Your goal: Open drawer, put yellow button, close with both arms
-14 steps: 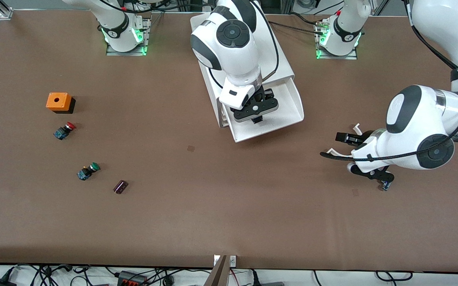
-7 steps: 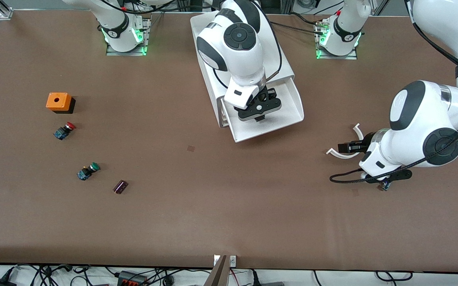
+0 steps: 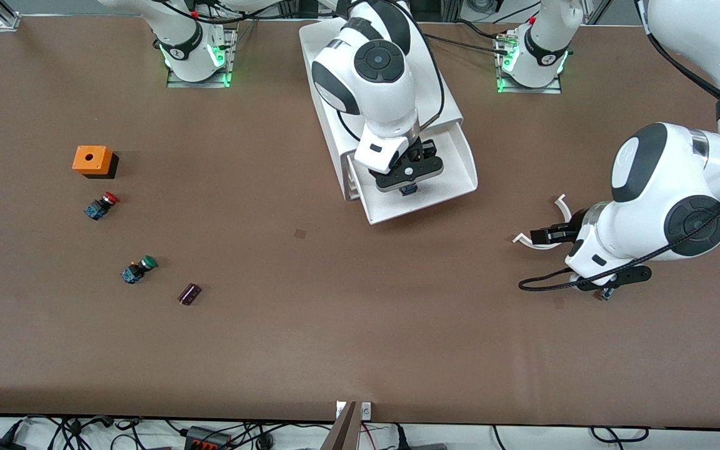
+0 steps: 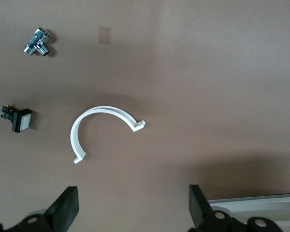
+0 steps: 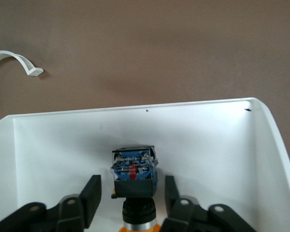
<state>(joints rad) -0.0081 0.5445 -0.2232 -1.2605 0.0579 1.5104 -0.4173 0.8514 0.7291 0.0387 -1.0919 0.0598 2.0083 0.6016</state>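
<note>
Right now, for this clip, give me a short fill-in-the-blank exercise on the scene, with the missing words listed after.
1. The yellow button lies in the pulled-out ____ of the white cabinet.
2. The right claw is over that tray, its fingers ____ from the button.
3. The left claw is open over a curved ____ plastic piece on the table.
4. The orange box lies toward the ____ arm's end of the table.

Missing words: drawer; apart; white; right

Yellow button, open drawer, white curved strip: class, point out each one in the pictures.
yellow button (image 5: 134, 170): right wrist view, on its dark body.
drawer (image 5: 203, 130): right wrist view, on its bare floor.
white curved strip (image 4: 87, 118): left wrist view, on its arc.
</note>
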